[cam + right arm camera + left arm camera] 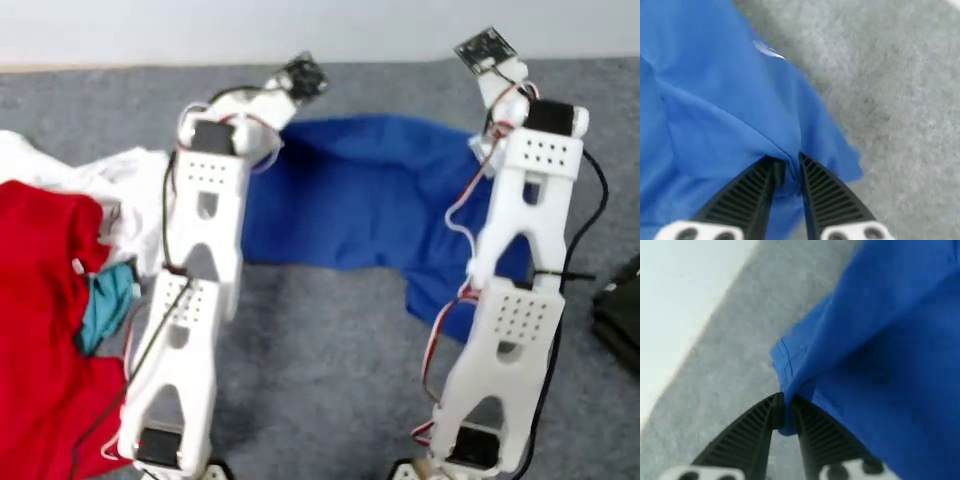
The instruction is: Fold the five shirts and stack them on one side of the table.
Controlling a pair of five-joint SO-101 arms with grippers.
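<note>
pinching a hemmed corner of the blue shirt (pixel 890 340) between the jaws of the left gripper (pixel 785 402), clamped tight on the cloth, near the far edge of the grey table (pixel 320 380), left of centre. pinching another fold of the same shirt between the jaws of the right gripper (pixel 791 162), likewise pressed together on fabric, toward the far right of the surface. spread across the far middle of the surface between both grippers, with one part trailing toward the near edge on the right. piled at the left edge: red shirt (pixel 40 300), white shirt (pixel 120 180) behind it toward the far side, teal shirt (pixel 105 300) bunched against the red one. lying at the right edge, a black object (pixel 620 310), partly cut off.
</note>
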